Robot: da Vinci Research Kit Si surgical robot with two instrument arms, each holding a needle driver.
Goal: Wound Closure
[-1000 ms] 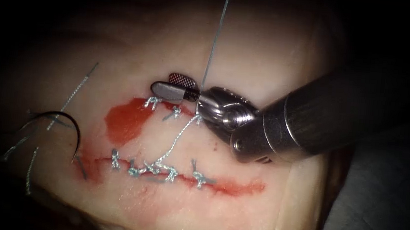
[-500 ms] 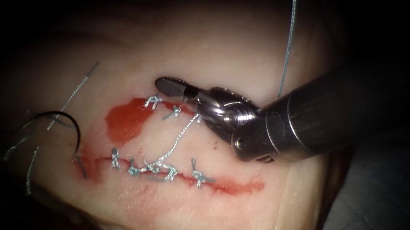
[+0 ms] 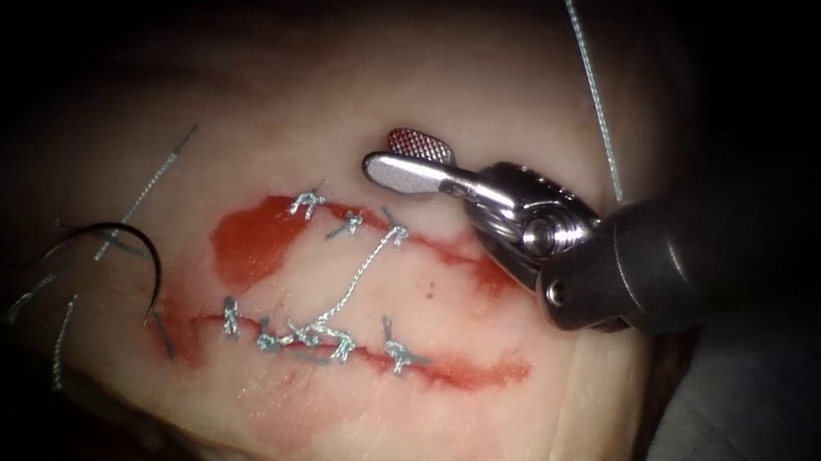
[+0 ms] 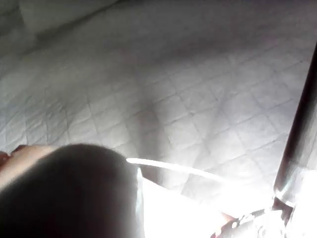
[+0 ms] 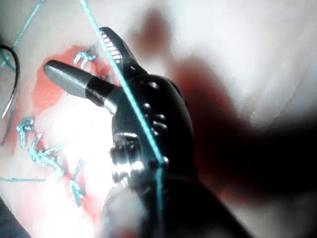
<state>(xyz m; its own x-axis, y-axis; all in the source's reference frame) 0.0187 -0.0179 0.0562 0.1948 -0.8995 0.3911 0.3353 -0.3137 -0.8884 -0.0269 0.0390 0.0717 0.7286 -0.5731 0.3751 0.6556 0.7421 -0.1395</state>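
While free, needle (image 3: pixel 142 255) arches upward.

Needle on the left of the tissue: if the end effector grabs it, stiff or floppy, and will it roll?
The needle is thin and holds a clean curve, so probably stiff. Being curved and smooth, it may swivel in the jaws. The thread lying near it looks limp and would likely trail.

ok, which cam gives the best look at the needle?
Endoscope view: the needle lies free on the tissue at the left end of the lower cut, its whole curve visible, held by neither tool. The right wrist view catches just part of its curve, beyond the right claw, which is open and empty.
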